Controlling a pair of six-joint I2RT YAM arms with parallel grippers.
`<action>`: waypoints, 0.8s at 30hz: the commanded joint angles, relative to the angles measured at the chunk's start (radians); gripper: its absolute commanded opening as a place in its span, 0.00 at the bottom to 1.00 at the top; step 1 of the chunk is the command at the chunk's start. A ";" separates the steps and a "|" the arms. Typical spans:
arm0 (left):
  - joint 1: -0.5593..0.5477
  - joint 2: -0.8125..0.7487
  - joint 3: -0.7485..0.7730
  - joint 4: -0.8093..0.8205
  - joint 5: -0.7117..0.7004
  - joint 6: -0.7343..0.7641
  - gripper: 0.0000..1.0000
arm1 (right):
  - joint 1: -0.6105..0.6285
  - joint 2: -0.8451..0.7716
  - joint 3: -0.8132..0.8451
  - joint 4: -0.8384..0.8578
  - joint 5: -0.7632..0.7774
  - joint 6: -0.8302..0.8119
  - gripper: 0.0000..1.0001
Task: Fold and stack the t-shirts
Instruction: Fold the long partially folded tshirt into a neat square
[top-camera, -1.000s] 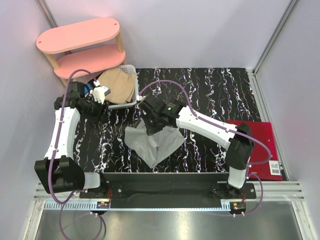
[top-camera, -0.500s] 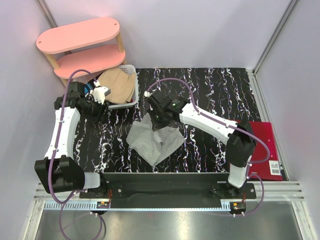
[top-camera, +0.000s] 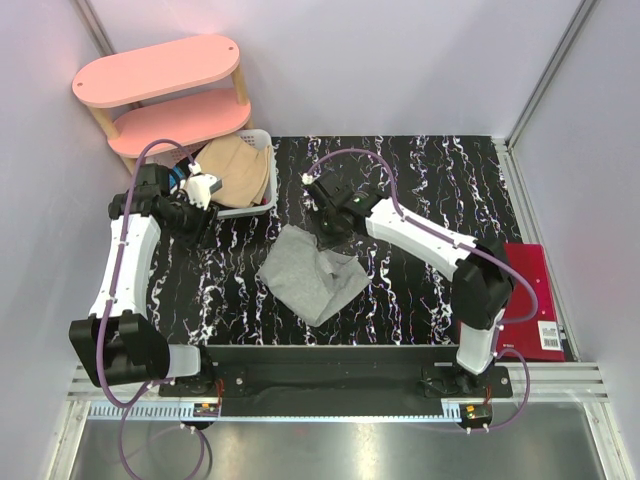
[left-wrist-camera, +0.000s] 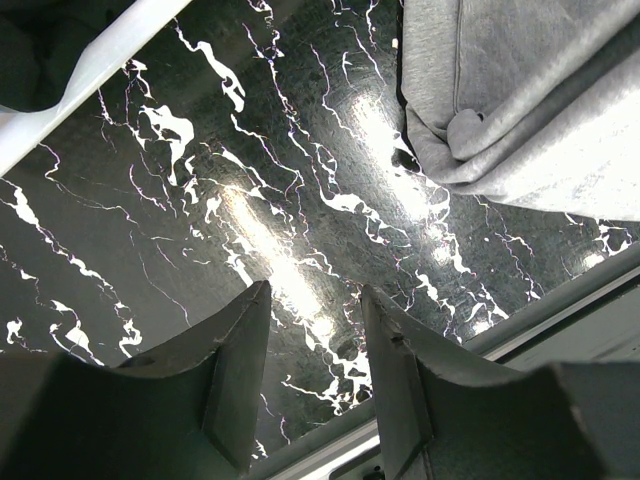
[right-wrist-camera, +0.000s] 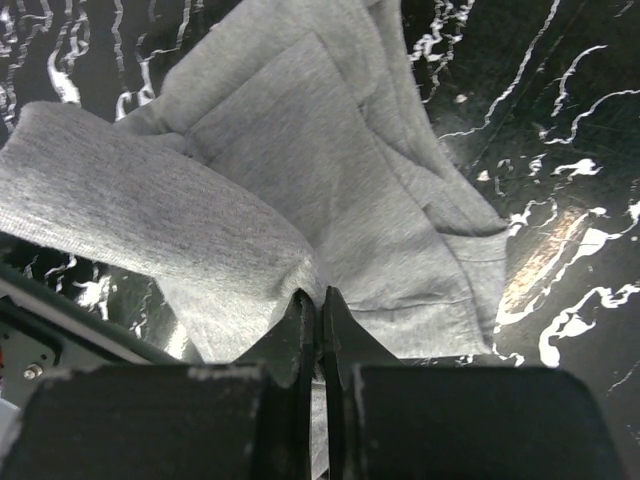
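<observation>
A light grey t-shirt (top-camera: 312, 282) lies crumpled on the black marbled table (top-camera: 430, 190), near the middle. My right gripper (top-camera: 330, 238) is at the shirt's far edge, shut on a pinched fold of the grey fabric (right-wrist-camera: 300, 170), which rises to the fingertips of that gripper (right-wrist-camera: 320, 297). A tan t-shirt (top-camera: 238, 168) sits in the white basket (top-camera: 262, 207) at the back left, with something dark and blue beside it. My left gripper (top-camera: 196, 224) hovers next to the basket, open and empty (left-wrist-camera: 315, 292); the grey t-shirt (left-wrist-camera: 520, 100) shows at the upper right of its view.
A pink two-tier shelf (top-camera: 160, 70) stands behind the basket in the far left corner. A red book (top-camera: 522, 300) lies at the table's right edge. The basket's white rim (left-wrist-camera: 90, 70) crosses the upper left of the left wrist view.
My right gripper has moved away from the bases and slightly right, dragging the grey t-shirt with it and stretching it. The left arm has not moved.
</observation>
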 joint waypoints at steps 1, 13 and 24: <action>0.003 -0.009 -0.008 0.001 0.018 0.017 0.46 | -0.031 0.031 -0.006 0.032 0.038 -0.038 0.00; 0.002 -0.023 -0.017 -0.010 0.022 0.035 0.46 | -0.136 0.181 -0.036 0.035 0.052 -0.080 0.12; -0.038 -0.038 -0.007 -0.034 0.044 0.037 0.46 | -0.182 0.151 0.096 -0.033 0.294 -0.069 0.88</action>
